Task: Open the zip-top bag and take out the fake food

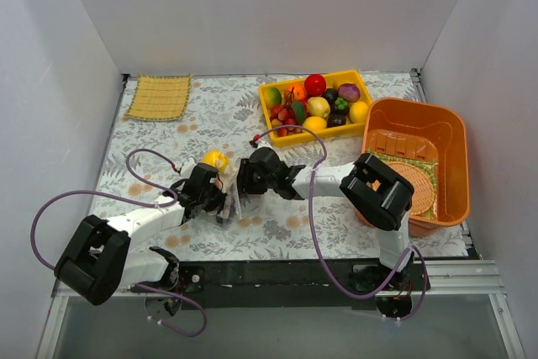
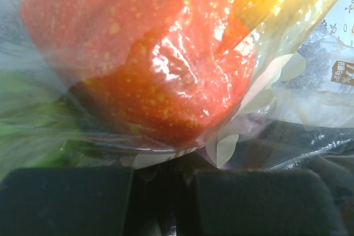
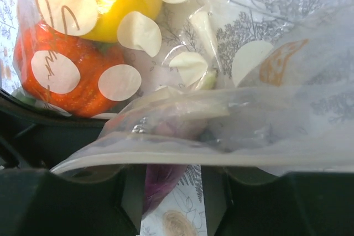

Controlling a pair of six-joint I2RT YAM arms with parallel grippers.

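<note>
Now, the left claw (image 2: 163, 192) is narrowed onto a fold of the zip-top bag (image 1: 229, 181). The right claw (image 3: 171, 192) faces it, closing on film under the zip lip, set, I'd say, to peel the mouth apart. Fake food (image 2: 166, 70) sits inside, red and yellow. The bag lies on the tabletop (image 1: 218, 115), left of and nearer than the yellow tray (image 1: 264, 102). An orange tub (image 1: 420, 111) sits right of the tray, clear of the work.

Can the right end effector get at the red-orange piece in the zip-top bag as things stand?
Probably not yet. The red-orange piece sits behind the spotted film of the zip-top bag, whose edge strip lies across the front of the right end effector. No opening toward the piece shows in the right wrist view.
</note>
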